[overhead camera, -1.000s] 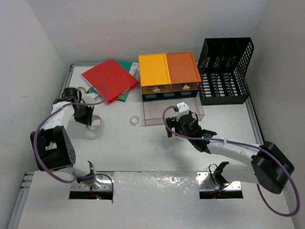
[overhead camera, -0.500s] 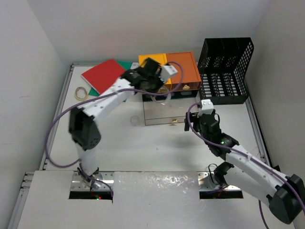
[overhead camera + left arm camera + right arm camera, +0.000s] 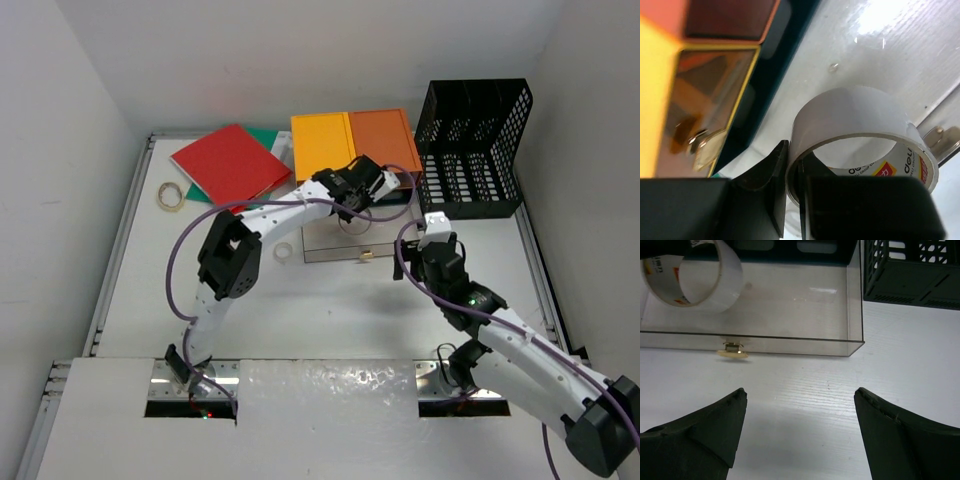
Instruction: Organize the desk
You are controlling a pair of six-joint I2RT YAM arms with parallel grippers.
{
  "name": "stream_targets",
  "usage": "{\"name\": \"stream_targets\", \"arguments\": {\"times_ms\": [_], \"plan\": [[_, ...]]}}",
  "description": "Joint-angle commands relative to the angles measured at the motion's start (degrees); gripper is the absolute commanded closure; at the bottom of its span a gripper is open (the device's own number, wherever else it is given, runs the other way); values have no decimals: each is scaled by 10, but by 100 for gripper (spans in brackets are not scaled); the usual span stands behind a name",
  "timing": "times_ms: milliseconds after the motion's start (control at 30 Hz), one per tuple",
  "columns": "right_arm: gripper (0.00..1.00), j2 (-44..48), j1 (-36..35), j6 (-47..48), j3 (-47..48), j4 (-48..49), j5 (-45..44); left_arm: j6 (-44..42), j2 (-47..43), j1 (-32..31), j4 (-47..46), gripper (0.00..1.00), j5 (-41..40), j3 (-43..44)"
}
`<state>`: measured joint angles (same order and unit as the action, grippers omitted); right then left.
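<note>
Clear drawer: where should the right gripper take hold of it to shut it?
By the small brass knob on its front wall, coming in level from the near side. That knob is the only part that juts out; the drawer walls are flat and wide. The right gripper is open and faces it.

The top external camera sits high behind the 2 arm bases, looking down and forward over the whole counter (image 3: 330,310). The left wrist camera is very close in, looking past the left fingers (image 3: 765,190) at a tape roll (image 3: 855,125). The right wrist camera sits low and near, facing the clear drawer (image 3: 790,310) front-on between the right fingers (image 3: 700,435). Both wrist views share the tape roll and drawer; the top view holds the drawer too.
</note>
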<state>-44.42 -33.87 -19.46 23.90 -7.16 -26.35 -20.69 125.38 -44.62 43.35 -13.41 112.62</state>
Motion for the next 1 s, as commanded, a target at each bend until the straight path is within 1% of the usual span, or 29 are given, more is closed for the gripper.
{"name": "stream_targets", "arguments": {"times_ms": [0,67,133,167,200,233,267,300,367,433,533,667,700,733,767,800,833,867,900,933,967], "plan": [[15,-2,1,5,23,5,27,10,21,-8,-29,100,-17,5],[15,0,2,7,26,0,25,8,29,-11,-31,100,-5,-3],[15,3,2,8,26,-3,26,6,29,-13,-36,93,-1,-15],[15,8,2,7,28,-5,32,6,26,-13,-38,78,0,-19],[15,12,2,7,29,-6,36,6,22,-13,-43,70,0,-27],[15,15,2,6,29,-6,40,6,19,-13,-46,64,0,-30],[14,18,1,6,29,-6,43,5,11,-13,-49,54,0,-35],[14,22,2,4,29,-6,44,5,7,-13,-54,51,1,-39],[14,25,2,1,30,-7,45,3,4,-13,-51,48,4,-35],[14,27,2,-1,37,-11,54,0,4,-13,-39,48,3,-21],[14,25,2,-1,49,-18,77,4,-7,-13,-1,47,15,25],[14,20,2,3,61,-22,97,10,-67,-13,50,44,46,101],[14,18,2,4,62,-22,103,11,-85,-13,53,43,45,104],[14,14,2,8,66,-14,110,12,-127,-12,53,41,33,101],[14,2,2,12,69,-9,138,12,-150,-9,44,40,29,79],[14,-7,2,19,86,1,155,18,-204,7,37,37,26,61],[14,-34,2,21,100,4,218,27,-232,23,29,36,28,46],[15,-52,1,18,115,10,253,58,-257,83,11,35,37,17],[15,-71,1,1,147,35,290,81,-300,127,2,38,78,3],[17,-89,-2,-8,162,51,326,103,-317,184,-12,39,114,-26],[18,-127,-15,-16,177,67,378,138,-328,298,-15,40,149,-41]]}}
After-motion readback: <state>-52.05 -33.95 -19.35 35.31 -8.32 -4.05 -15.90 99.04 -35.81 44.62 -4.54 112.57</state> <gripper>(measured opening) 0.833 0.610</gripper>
